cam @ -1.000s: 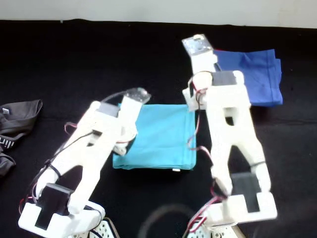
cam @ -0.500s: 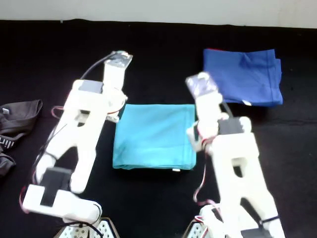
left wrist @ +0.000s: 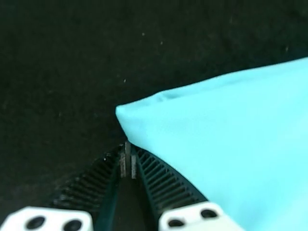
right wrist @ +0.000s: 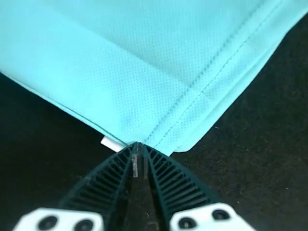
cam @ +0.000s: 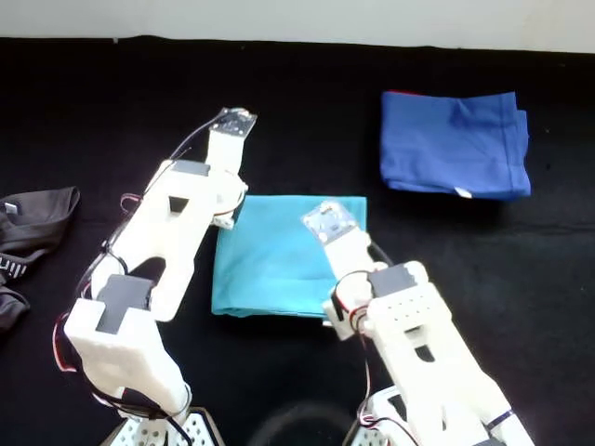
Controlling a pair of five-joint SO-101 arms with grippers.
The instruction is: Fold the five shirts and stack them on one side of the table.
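Pincers both closed tight: left pincer (left wrist: pixel 128 161) at upper-left corner of teal shirt (cam: pixel 288 255), frame centre on table (cam: pixel 112 84); right pincer (right wrist: pixel 136 156) at its lower-right hem. Cloth caught? Cannot tell. Opposite corners probably chosen for carrying it to blue shirt (cam: pixel 456 144), upper right.

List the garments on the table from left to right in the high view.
dark crumpled garment → folded turquoise shirt → folded blue shirt

Folded teal shirt (cam: pixel 279 251) centre, folded blue shirt (cam: pixel 454 144) far-right, dark shirt (cam: pixel 33 223) crumpled left
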